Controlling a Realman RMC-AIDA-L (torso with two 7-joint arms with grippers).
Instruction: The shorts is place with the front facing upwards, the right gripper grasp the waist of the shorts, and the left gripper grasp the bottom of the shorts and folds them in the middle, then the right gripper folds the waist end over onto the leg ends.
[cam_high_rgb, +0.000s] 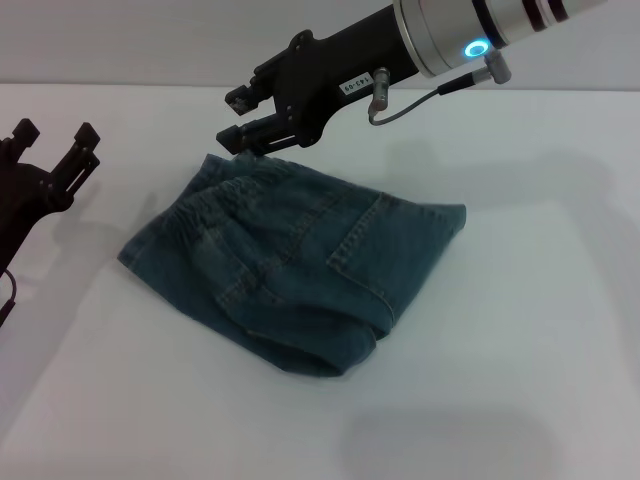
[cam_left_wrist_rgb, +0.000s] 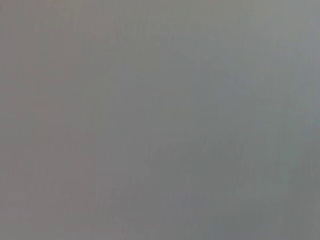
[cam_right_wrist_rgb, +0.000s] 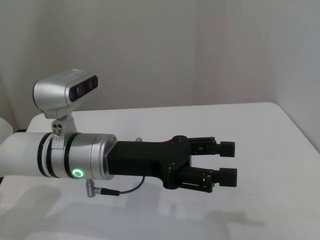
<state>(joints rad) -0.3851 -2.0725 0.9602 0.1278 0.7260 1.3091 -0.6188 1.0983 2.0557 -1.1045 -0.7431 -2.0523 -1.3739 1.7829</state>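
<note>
- The right gripper (cam_high_rgb: 238, 118) carries a small white label (cam_high_rgb: 356, 82); its print is too small to read
- The shorts (cam_high_rgb: 300, 260) lie folded into a compact bundle on the white table (cam_high_rgb: 520, 350), near the middle
- They are blue-green denim with paler faded areas, a back pocket (cam_high_rgb: 365, 262) facing up, and visible seams
- The waist (cam_high_rgb: 215, 205), gathered and ruffled, lies toward the robot's left and far side of the bundle
- The right gripper hovers high above the far corner of the shorts, claw narrowly parted, holding nothing
- The left gripper (cam_right_wrist_rgb: 227, 162) is off the cloth, well to the left, its claw parted and empty
- The left wrist view shows only a plain grey
</note>
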